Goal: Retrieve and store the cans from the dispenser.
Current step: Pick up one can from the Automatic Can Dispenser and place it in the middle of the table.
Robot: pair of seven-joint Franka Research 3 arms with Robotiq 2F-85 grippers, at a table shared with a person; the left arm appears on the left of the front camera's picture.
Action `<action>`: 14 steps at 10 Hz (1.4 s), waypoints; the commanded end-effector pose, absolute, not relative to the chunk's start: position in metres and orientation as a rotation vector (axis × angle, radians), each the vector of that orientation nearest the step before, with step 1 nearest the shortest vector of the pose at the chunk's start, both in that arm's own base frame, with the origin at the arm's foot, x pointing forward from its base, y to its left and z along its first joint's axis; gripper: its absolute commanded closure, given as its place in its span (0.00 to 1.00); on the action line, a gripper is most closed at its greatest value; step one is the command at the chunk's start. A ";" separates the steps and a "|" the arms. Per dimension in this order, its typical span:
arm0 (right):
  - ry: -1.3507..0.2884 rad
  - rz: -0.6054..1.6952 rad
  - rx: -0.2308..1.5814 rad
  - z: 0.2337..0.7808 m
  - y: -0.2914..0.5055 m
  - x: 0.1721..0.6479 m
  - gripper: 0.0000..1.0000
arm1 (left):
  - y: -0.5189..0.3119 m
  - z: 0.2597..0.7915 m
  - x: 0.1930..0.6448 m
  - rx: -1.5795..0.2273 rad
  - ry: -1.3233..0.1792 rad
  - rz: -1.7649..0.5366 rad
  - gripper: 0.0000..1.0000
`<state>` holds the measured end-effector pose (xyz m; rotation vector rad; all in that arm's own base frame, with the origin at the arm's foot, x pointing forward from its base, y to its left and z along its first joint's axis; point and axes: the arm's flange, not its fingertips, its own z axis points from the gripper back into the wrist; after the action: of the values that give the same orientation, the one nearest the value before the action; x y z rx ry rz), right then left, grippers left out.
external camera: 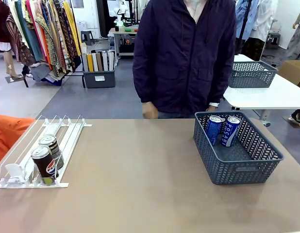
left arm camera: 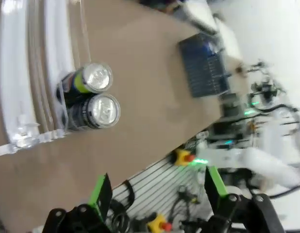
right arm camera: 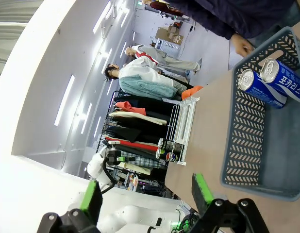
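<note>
Brown table [external camera: 135, 179] in a workshop, with a clothes rack at the far left. A person [external camera: 184, 53] in a dark jacket stands at the far side, one hand [external camera: 150, 110] at the table edge. At near left lies the dispenser [external camera: 75, 133]. One lane holds a black can [external camera: 44, 162] at the near, stopper end and a second black can [external camera: 53, 145] directly behind it. At right stands a dark grey basket [external camera: 240, 170], with two blue cans [external camera: 214, 128] leaning side by side against its far wall. Left gripper [left arm camera: 157, 189]: green-padded fingers spread wide with nothing between them, well apart from the black cans. Right gripper [right arm camera: 146, 194]: fingers likewise spread and empty, apart from the basket.
</note>
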<state>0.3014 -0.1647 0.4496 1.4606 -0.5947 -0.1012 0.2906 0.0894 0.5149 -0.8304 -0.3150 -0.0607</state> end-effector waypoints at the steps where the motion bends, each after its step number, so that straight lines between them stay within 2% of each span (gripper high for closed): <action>1: -0.607 -0.100 1.469 0.454 -0.164 0.303 0.00 | 0.019 0.534 0.320 -0.508 -0.065 -0.111 0.00; 3: -0.607 -0.100 1.469 0.454 -0.164 0.303 0.00 | -0.036 0.523 0.346 -0.280 -0.002 -0.115 0.00; 5: -0.607 -0.100 1.469 0.454 -0.164 0.303 0.00 | -0.060 0.511 0.358 -0.088 -0.069 -0.012 0.00; 6: -0.607 -0.100 1.469 0.454 -0.164 0.303 0.00 | -0.067 0.519 0.338 -0.268 -0.064 -0.091 0.00; 9: -0.607 -0.100 1.469 0.454 -0.164 0.303 0.00 | -0.067 0.519 0.338 -0.268 -0.064 -0.091 0.00; 12: -0.607 -0.100 1.469 0.454 -0.164 0.303 0.00 | -0.067 0.496 0.357 -0.086 -0.111 -0.031 0.00; 14: -0.607 -0.100 1.469 0.454 -0.164 0.303 0.00 | -0.066 0.480 0.358 -0.051 -0.160 -0.004 0.00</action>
<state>0.3014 -0.1646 0.4495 1.4608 -0.5942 -0.1009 0.3593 -0.0647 0.4908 -0.0988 -0.1327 -0.0549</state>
